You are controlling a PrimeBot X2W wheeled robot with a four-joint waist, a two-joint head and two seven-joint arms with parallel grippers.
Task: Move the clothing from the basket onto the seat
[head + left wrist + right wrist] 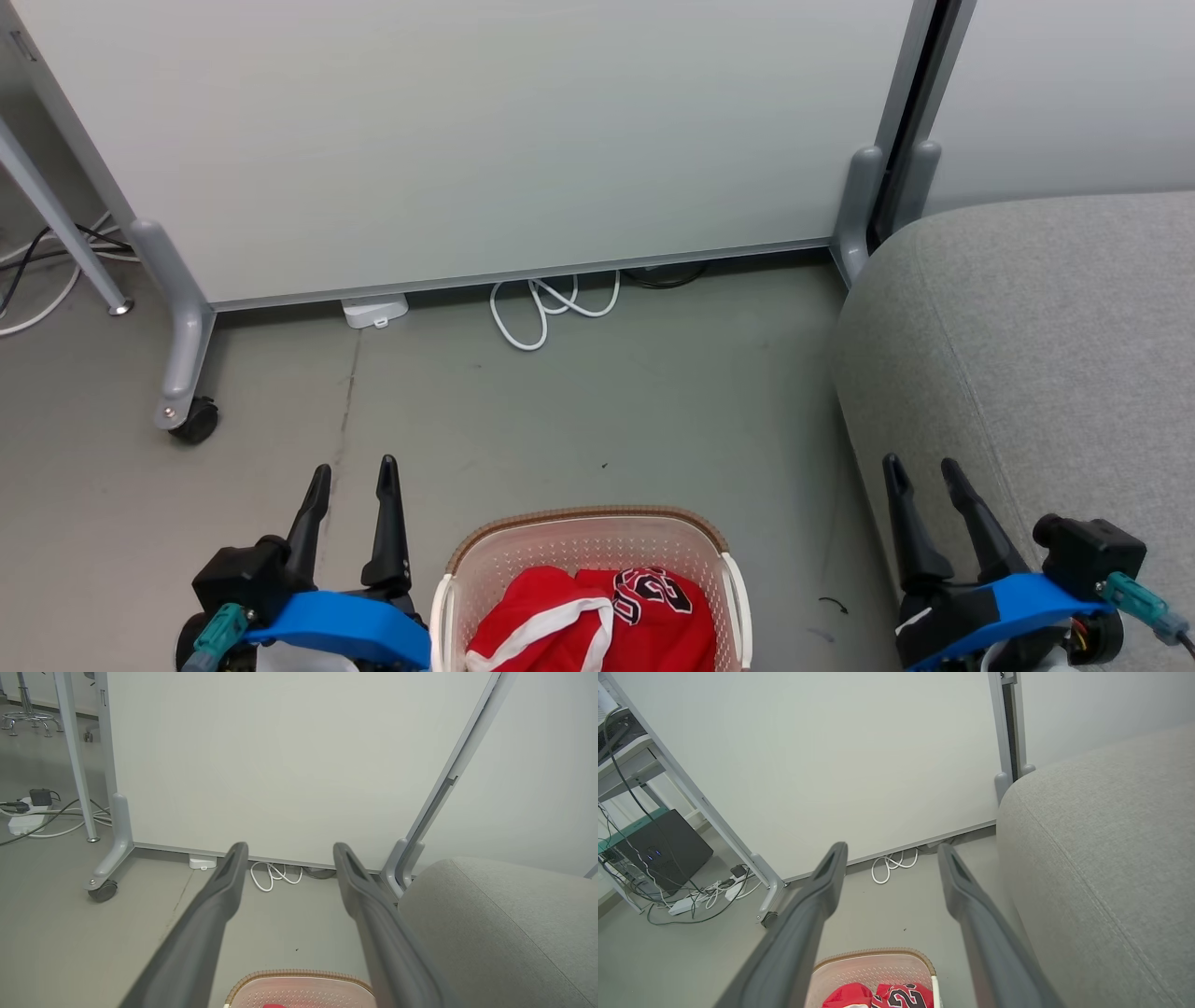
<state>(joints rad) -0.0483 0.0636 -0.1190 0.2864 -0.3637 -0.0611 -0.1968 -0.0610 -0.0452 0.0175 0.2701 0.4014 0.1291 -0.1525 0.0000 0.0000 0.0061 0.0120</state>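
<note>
Clothing [597,616] heaped in basket [583,537], bottom centre of frame; seat [1046,355] at right. Left gripper [350,471], right gripper [924,467]: jaws apart, empty. I expect light, limp fabric; I'd pinch the raised top fold.

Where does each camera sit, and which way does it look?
Head view: high on the robot, looking forward and down at the basket of clothing and the seat; left gripper and right gripper show, both open.
Left wrist view: on the left arm, looking along its fingers toward the white partition.
Right wrist view: on the right arm, looking along its fingers toward the same partition.
Shared: both wrist views catch the basket rim, the seat and the white cable.
</note>
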